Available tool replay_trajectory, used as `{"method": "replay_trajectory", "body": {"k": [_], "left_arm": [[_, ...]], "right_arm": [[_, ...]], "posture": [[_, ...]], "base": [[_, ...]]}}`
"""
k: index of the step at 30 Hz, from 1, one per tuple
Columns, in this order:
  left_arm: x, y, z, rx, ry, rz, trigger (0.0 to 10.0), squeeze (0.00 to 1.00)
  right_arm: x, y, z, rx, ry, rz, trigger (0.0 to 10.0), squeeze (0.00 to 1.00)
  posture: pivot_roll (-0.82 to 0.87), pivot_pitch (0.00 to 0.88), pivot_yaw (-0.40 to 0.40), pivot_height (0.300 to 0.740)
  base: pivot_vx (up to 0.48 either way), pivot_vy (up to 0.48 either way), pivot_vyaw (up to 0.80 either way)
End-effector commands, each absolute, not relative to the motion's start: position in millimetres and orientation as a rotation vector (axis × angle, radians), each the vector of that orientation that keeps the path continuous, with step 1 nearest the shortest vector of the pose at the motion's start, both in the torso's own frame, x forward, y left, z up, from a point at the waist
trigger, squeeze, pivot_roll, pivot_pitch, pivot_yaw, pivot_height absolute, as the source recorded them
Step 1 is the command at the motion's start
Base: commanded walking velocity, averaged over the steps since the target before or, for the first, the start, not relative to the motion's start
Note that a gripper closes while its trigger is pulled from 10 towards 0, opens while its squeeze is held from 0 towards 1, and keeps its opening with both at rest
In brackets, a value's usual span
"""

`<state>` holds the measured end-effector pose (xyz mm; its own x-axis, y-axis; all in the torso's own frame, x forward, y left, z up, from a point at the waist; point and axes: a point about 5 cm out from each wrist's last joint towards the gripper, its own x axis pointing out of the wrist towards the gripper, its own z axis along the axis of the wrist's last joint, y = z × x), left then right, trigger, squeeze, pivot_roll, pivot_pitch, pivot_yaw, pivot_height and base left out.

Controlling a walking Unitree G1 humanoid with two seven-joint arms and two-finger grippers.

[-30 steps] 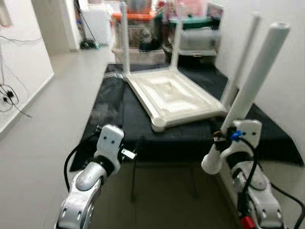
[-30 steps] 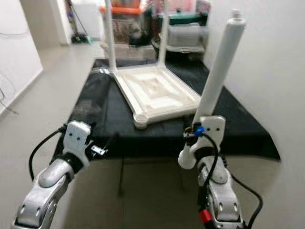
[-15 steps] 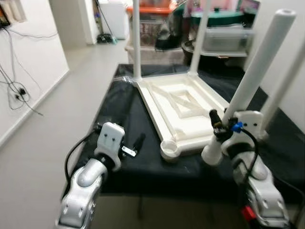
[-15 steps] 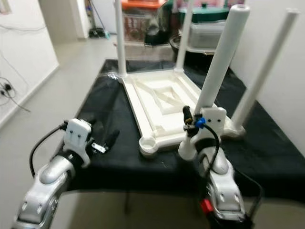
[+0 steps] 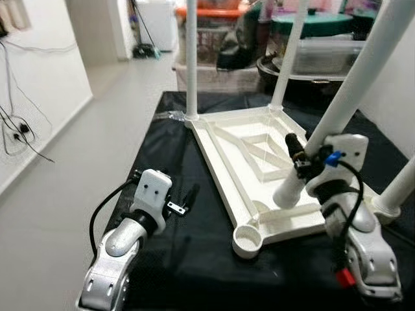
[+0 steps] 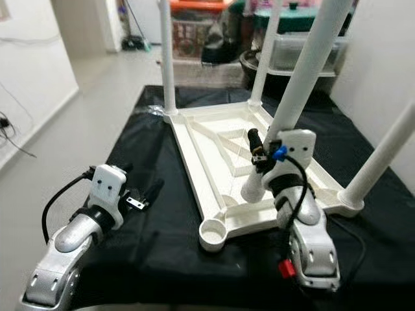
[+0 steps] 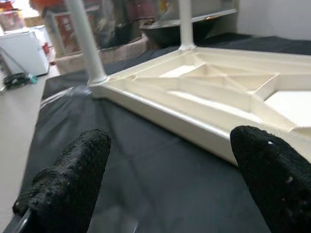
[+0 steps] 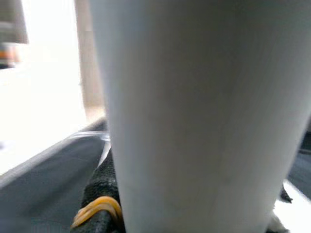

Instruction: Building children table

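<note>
My right gripper (image 5: 299, 170) pinches the loose leg (image 5: 343, 103) low down, tilted above the upturned tabletop (image 5: 249, 155) on the black-covered desk (image 5: 168, 214), near its front-corner socket (image 5: 247, 239). Judged light, rigid, smooth plastic; grip near base. Left gripper (image 7: 170, 170): fingers spread, empty.

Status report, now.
Right gripper shut on loose table leg, angled above upturned tabletop. Left gripper open over black cloth. Near corner socket empty, unobstructed.

Grey floor (image 5: 97, 116). White wall (image 5: 39, 71) at left, cables (image 5: 16, 129) hanging on it. Black cloth (image 5: 188, 246) spread ahead. Cluttered storage bins (image 5: 311, 52) at the far end.
</note>
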<state>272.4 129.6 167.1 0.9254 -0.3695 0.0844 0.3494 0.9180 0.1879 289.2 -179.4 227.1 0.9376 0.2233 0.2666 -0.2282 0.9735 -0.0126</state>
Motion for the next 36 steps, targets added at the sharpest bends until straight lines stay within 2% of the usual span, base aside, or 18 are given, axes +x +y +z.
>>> {"method": "replay_trajectory", "body": {"k": [1,7,8,10,15,19,30,36], "left_arm": [[271.2,130.7,165.7,0.178,-0.117,-0.374,10.0,0.00],[270.7,133.8,163.4,0.179,-0.107,-0.371,10.0,0.00],[270.3,138.1,160.6,0.184,-0.095,-0.367,10.0,0.00],[269.9,141.9,159.0,0.187,-0.088,-0.361,10.0,0.00],[269.3,146.5,158.0,0.188,-0.082,-0.352,10.0,0.00],[267.9,150.2,156.6,0.181,-0.073,-0.343,10.0,0.00],[264.7,146.8,155.3,0.158,-0.070,-0.356,10.0,0.00],[261.8,149.3,153.5,0.147,-0.058,-0.348,10.0,0.00]], "right_arm": [[283.2,-170.4,232.6,0.034,-0.273,0.353,10.0,0.00],[272.5,-162.5,232.9,0.042,-0.252,0.528,10.0,0.00],[266.7,-161.4,229.9,0.011,-0.220,0.625,10.0,0.00],[263.6,-161.5,225.5,-0.018,-0.195,0.676,10.0,0.00],[262.9,-164.0,220.8,-0.044,-0.166,0.714,10.0,0.00],[273.5,-169.8,214.9,-0.070,-0.134,0.740,10.0,0.00],[295.6,-161.2,223.0,-0.045,-0.152,0.861,10.0,0.00],[292.5,-161.7,218.7,-0.020,-0.128,0.920,10.0,0.00]], "posture": [[0.09,0.000,-0.066,0.740],[0.10,0.000,-0.066,0.740],[0.10,0.000,-0.067,0.740],[0.10,0.000,-0.070,0.740],[0.11,0.000,-0.072,0.740],[0.12,0.000,-0.076,0.740],[0.15,0.000,-0.094,0.740],[0.15,0.000,-0.098,0.740]], "base": [[0.000,0.000,0.00],[0.000,0.000,0.00],[0.000,0.000,0.00],[0.000,0.000,0.00],[0.000,0.000,0.00],[0.000,0.000,0.00],[0.000,0.000,0.00],[0.000,0.000,0.00]]}}
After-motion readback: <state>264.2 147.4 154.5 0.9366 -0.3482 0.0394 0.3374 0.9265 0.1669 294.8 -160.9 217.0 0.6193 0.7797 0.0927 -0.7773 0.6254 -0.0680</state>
